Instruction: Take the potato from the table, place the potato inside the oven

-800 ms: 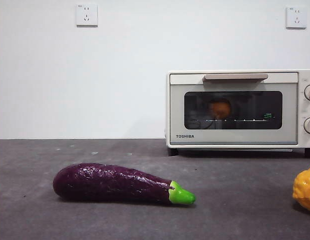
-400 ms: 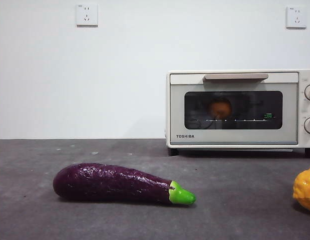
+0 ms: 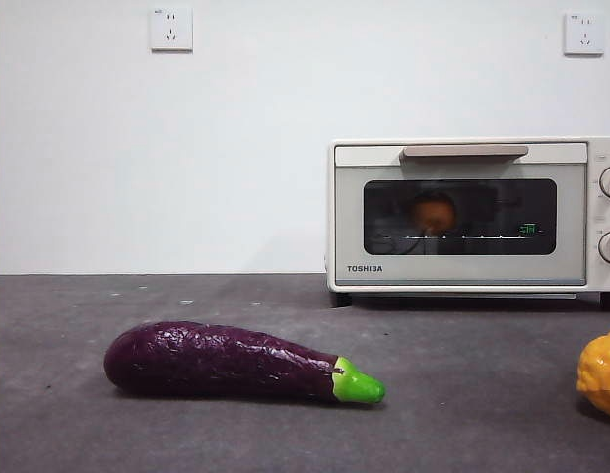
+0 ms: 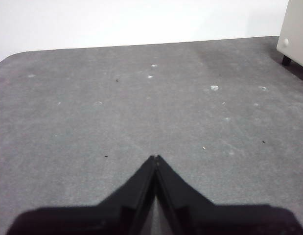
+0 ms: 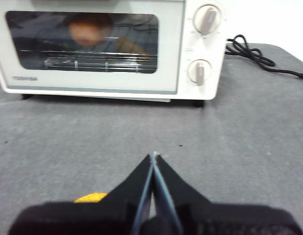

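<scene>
The potato (image 3: 434, 213) sits on the wire rack inside the oven (image 3: 482, 271), seen dimly through the dark glass of the closed door. In the right wrist view the potato (image 5: 90, 30) shows behind the glass of the oven (image 5: 92, 81). My right gripper (image 5: 154, 155) is shut and empty, hovering over the table (image 5: 249, 127) in front of the oven. My left gripper (image 4: 155, 157) is shut and empty over bare table (image 4: 117, 112), with a corner of the oven (image 4: 295, 29) at the side.
A long purple eggplant (image 3: 226, 361) with a green tip lies on the table's near left. A bumpy yellow-orange item (image 3: 602, 372) sits at the right edge, just under my right gripper (image 5: 91, 197). A black cord (image 5: 254, 54) trails beside the oven.
</scene>
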Action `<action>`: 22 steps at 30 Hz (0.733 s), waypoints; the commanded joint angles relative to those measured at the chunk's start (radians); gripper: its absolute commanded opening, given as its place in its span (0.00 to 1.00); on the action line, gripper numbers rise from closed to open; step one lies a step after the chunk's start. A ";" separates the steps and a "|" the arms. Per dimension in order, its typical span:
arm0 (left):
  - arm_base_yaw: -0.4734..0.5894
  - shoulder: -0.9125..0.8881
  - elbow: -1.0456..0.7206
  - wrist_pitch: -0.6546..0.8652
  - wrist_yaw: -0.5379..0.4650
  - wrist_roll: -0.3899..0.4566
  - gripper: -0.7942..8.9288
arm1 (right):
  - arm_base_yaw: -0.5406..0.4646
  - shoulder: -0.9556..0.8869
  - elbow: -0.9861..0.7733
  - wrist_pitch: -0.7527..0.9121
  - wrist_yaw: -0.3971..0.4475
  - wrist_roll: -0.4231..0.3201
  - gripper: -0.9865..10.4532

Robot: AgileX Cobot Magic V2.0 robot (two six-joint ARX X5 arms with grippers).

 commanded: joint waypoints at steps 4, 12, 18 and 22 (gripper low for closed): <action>-0.004 0.000 -0.010 0.007 -0.003 -0.007 0.08 | -0.032 -0.002 -0.011 0.005 0.003 -0.003 0.09; -0.004 0.000 -0.010 0.007 -0.003 -0.007 0.08 | -0.032 -0.002 -0.011 0.011 -0.001 -0.003 0.09; -0.004 0.000 -0.010 0.007 -0.003 -0.007 0.08 | -0.032 -0.002 -0.011 0.011 0.000 -0.003 0.09; -0.004 0.000 -0.010 0.007 -0.003 -0.007 0.08 | -0.032 -0.002 -0.011 0.011 0.000 -0.003 0.09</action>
